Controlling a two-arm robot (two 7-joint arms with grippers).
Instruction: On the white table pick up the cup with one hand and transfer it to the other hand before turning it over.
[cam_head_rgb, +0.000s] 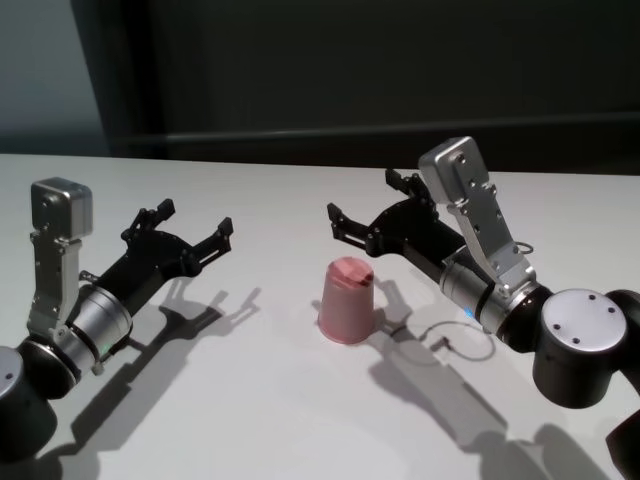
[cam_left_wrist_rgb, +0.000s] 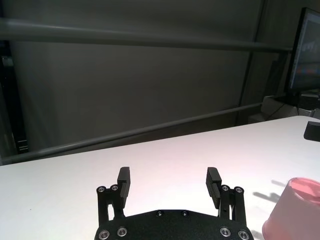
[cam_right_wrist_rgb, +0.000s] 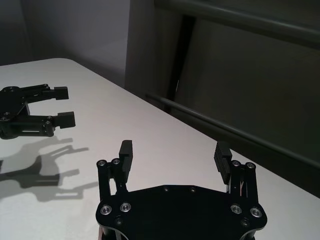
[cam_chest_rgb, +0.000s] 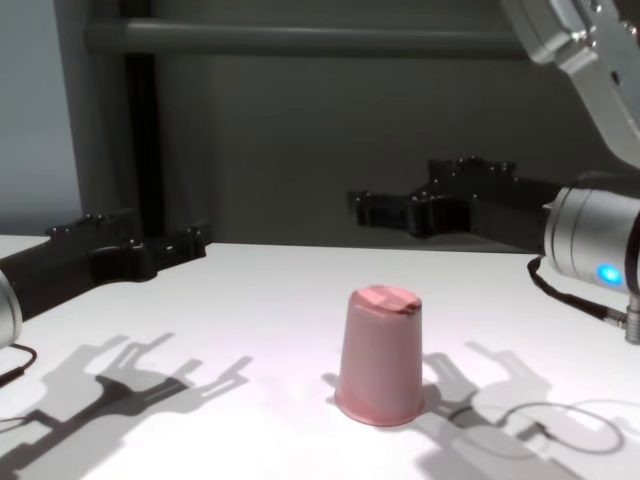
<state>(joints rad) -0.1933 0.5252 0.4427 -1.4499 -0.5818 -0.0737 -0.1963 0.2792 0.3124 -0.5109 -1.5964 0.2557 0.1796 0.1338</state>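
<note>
The cup (cam_head_rgb: 347, 301), smooth tapered pink plastic, stands rim-down.

**Pink cup stands upside down on the table**

The cup (cam_head_rgb: 347, 300), a small plain pink tumbler, rests rim-down on the white table (cam_head_rgb: 250, 400), its narrower base facing up. It stands upright, untilted, near the middle of the matte, smooth tabletop, touching nothing else.

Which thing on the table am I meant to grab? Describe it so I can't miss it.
On the white table, look between the two black grippers: the cup stands there upside down, wide rim on the tabletop, nearer the right gripper. It is the only pink thing, a plain tapered tumbler without a handle.
</note>
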